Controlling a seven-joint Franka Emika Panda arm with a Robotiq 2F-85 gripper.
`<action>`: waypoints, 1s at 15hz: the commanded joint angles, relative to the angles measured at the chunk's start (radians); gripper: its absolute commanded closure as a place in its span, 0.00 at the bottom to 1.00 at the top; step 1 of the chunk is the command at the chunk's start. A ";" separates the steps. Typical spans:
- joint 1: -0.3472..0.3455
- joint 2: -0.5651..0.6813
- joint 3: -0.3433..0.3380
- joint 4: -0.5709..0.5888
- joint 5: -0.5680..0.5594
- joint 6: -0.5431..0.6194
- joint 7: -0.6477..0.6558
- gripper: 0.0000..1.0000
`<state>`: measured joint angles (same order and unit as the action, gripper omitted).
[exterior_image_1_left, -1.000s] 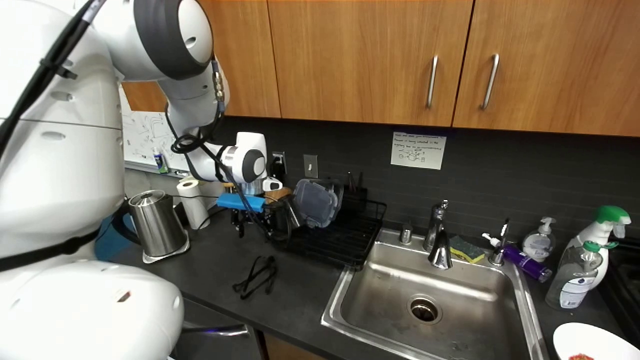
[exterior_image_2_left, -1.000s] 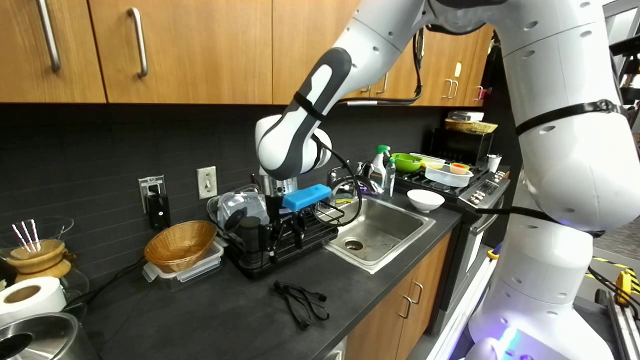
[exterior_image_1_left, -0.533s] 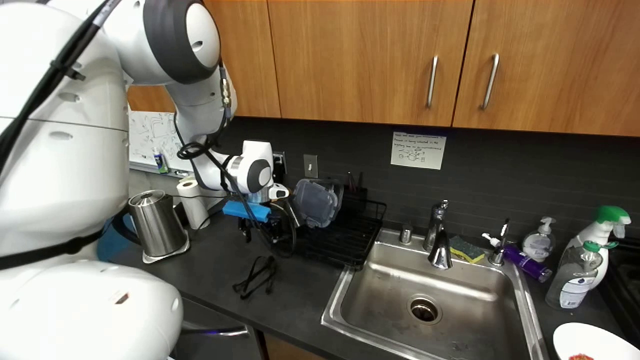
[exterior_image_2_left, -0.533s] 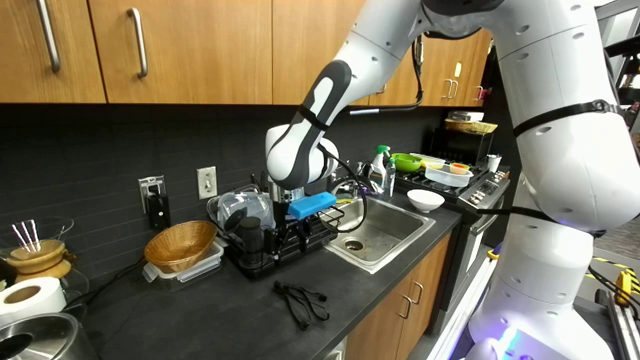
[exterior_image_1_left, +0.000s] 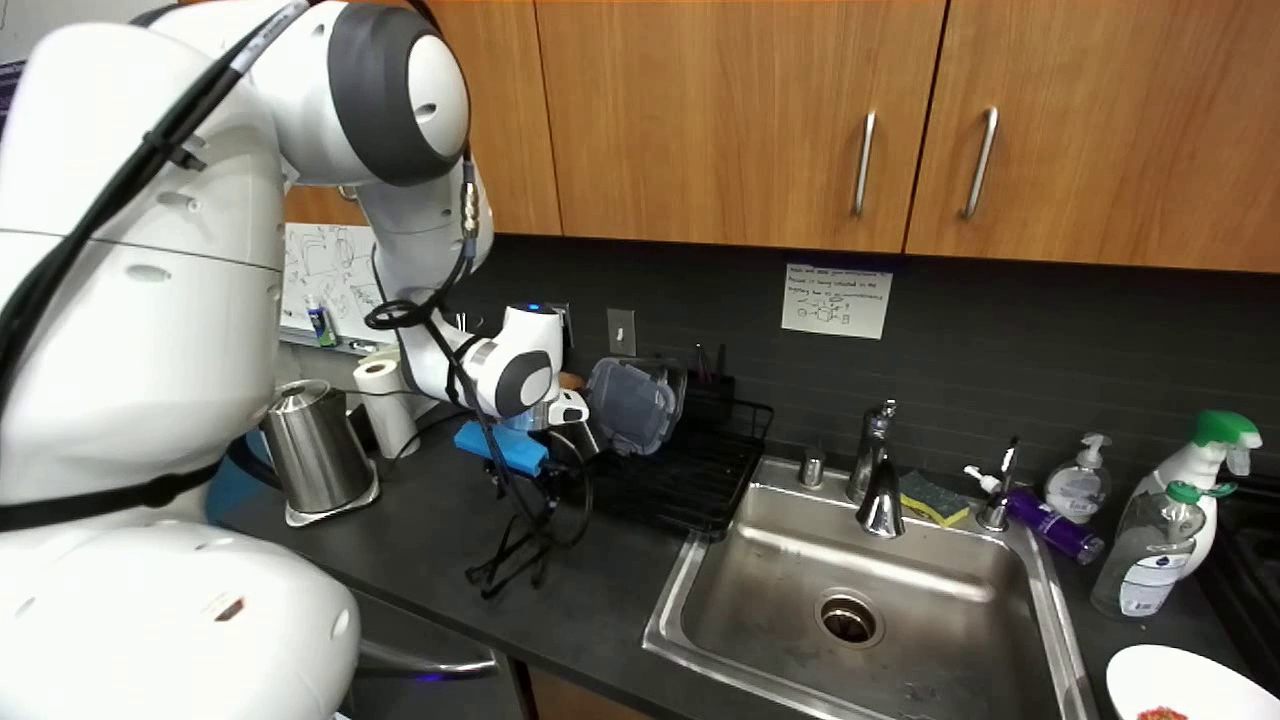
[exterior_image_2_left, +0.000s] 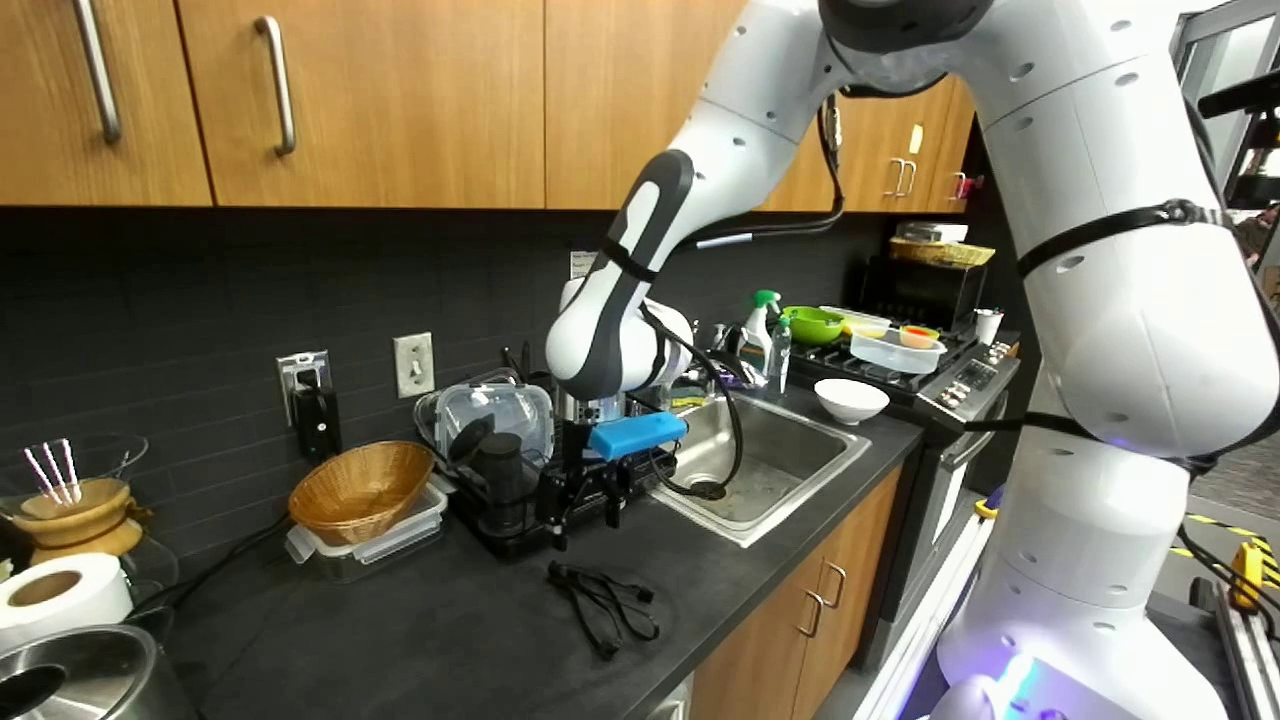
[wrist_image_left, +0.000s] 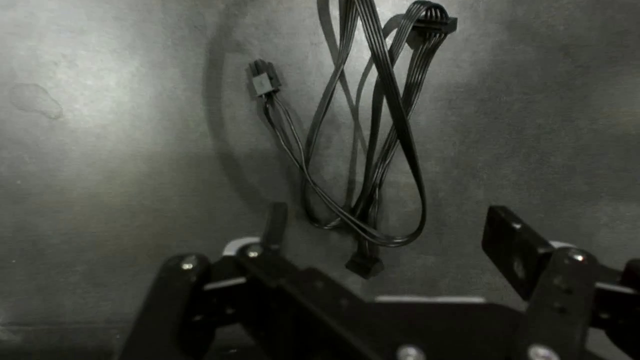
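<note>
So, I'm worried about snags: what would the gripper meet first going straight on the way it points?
Probably the black cable on the counter below the gripper; depth is unclear, so perhaps bare counter beside it.

Dim and nearly colourless in the wrist view, with a pale glare blooming on the countertop (wrist_image_left: 92, 100) and soft shadows beside the cables (wrist_image_left: 399, 112)! Far brighter in both exterior views: the white arm (exterior_image_1_left: 150, 370) almost bleaches out, the steel sink (exterior_image_1_left: 860, 565) gleams, shade darkens the backsplash (exterior_image_2_left: 180, 330) just beneath the cabinets (exterior_image_2_left: 390, 100).
</note>
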<state>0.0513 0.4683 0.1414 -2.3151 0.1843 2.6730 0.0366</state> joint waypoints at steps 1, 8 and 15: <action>-0.084 0.004 0.068 -0.043 0.091 0.075 -0.114 0.00; -0.209 -0.027 0.130 -0.137 0.185 0.125 -0.213 0.00; -0.205 -0.041 0.096 -0.106 0.126 0.043 -0.214 0.00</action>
<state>-0.1707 0.4717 0.2531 -2.4256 0.3357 2.7716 -0.1713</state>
